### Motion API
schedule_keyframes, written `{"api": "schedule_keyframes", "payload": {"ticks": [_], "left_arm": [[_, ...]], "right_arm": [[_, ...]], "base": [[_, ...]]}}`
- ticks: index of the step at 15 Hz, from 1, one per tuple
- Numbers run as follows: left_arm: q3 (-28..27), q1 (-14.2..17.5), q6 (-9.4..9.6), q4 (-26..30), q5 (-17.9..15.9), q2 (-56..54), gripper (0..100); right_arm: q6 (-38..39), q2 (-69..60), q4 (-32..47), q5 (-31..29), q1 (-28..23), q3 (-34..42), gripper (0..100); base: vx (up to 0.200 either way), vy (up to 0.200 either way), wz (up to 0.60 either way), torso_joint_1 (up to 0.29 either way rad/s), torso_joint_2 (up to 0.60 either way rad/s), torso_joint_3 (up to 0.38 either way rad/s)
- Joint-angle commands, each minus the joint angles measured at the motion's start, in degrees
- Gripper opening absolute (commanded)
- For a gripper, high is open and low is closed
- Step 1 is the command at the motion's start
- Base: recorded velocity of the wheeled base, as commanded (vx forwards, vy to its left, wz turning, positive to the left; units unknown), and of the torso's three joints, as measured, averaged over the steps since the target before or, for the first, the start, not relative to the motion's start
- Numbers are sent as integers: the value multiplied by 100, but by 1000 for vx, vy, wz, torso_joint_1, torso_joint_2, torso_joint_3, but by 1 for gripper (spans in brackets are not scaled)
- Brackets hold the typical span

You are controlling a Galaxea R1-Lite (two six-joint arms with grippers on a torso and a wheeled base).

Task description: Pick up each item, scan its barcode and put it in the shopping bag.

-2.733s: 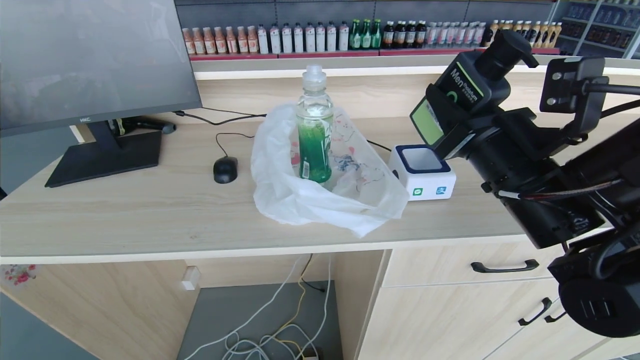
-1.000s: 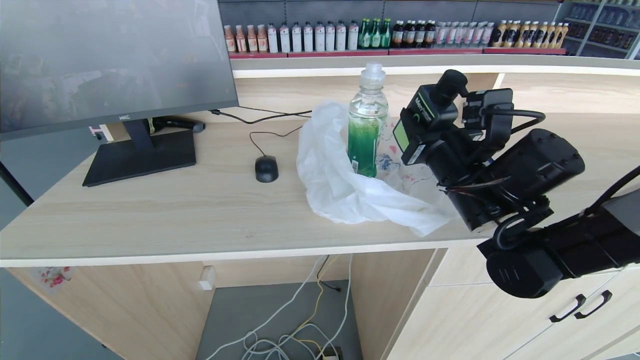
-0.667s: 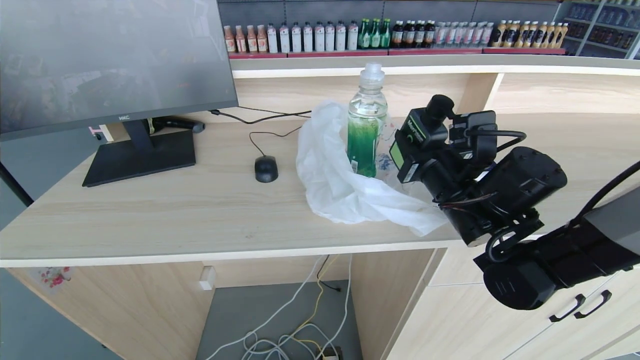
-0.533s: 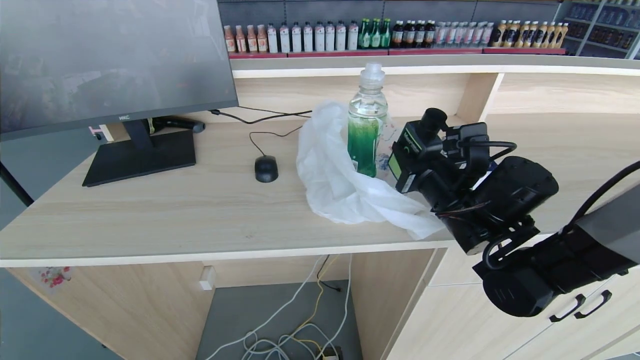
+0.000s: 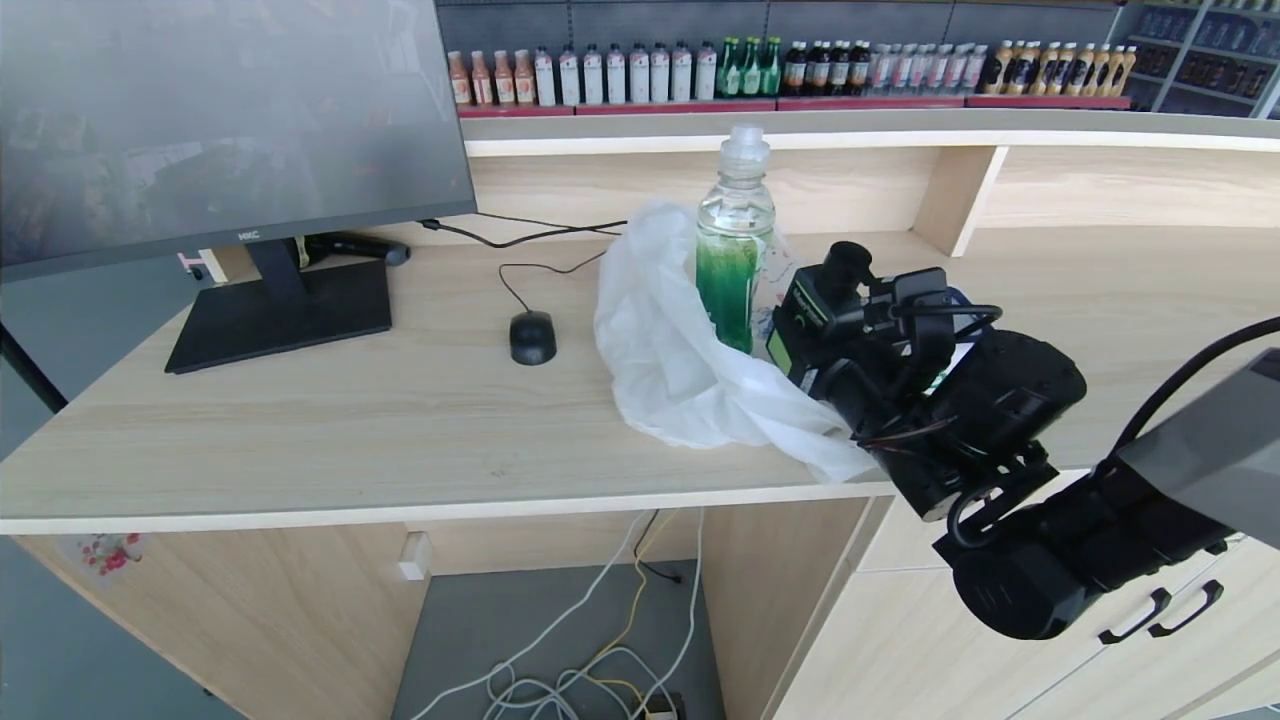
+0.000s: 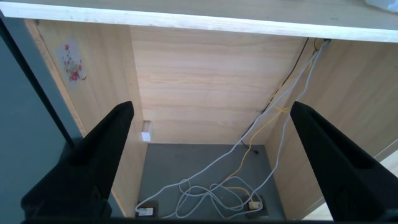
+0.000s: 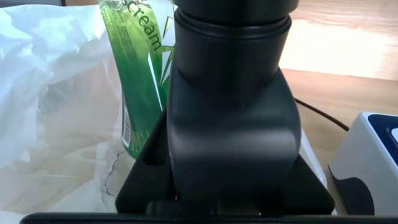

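The green bottle (image 5: 735, 262) already stands in the shopping bag (image 5: 665, 375). My right gripper (image 5: 838, 362) grasps the black pump bottle (image 5: 806, 312) at the bag's mouth, seemingly partly inside, release pending. My left gripper (image 6: 211, 155) hangs released under the counter (image 5: 300, 430).

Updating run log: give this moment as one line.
right gripper: holds pump bottle at shopping bag | green bottle: bagged | left gripper: open
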Motion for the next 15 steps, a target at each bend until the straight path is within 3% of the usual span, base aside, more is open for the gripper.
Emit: {"api": "schedule_keyframes", "payload": {"ticks": [1,15], "left_arm": [[0,5,-2,0,0,0,100],[0,-4,-2,0,0,0,100]], "right_arm": [[-12,82,-3,23,-1,46,0],[5,372,-12,322,-124,90,0]], "base": [[0,0,0,0,0,0],[0,0,0,0,0,0]]}}
